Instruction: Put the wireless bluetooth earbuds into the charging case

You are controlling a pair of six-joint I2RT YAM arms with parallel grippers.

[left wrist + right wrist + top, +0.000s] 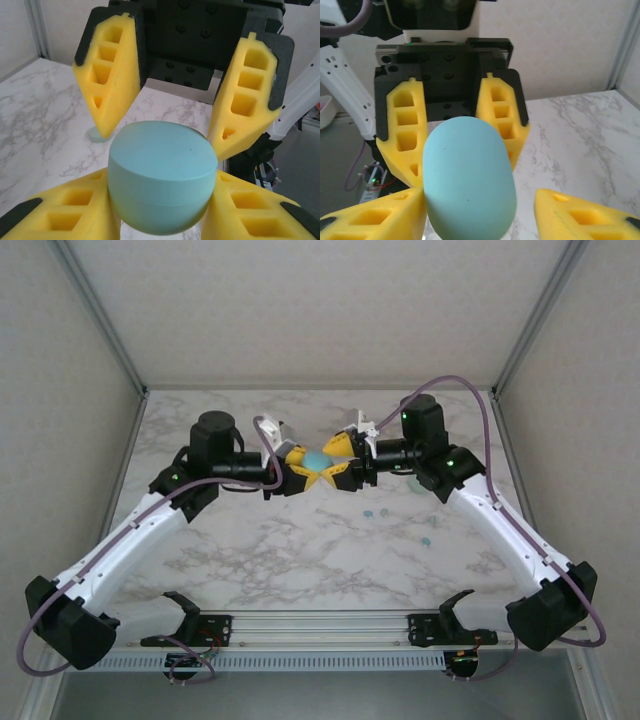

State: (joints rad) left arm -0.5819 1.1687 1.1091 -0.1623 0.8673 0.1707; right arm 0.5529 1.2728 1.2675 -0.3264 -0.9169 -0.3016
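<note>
Top external, centre | left gripper (304, 469) clamped on charging case (316, 460) | right gripper (336, 462) spread around it | risk: my uneven closing could twist it loose.

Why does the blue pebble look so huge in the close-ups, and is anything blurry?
Left wrist view: the charging case sits near the lens, so it looms; the marble table behind is slightly soft. Right wrist view: same looming, matte, no glare. Top external view: even light, faint shadows.

one charging case (316, 461), two pincers (303, 471) (333, 466), about four earbuds (367, 512)
</note>
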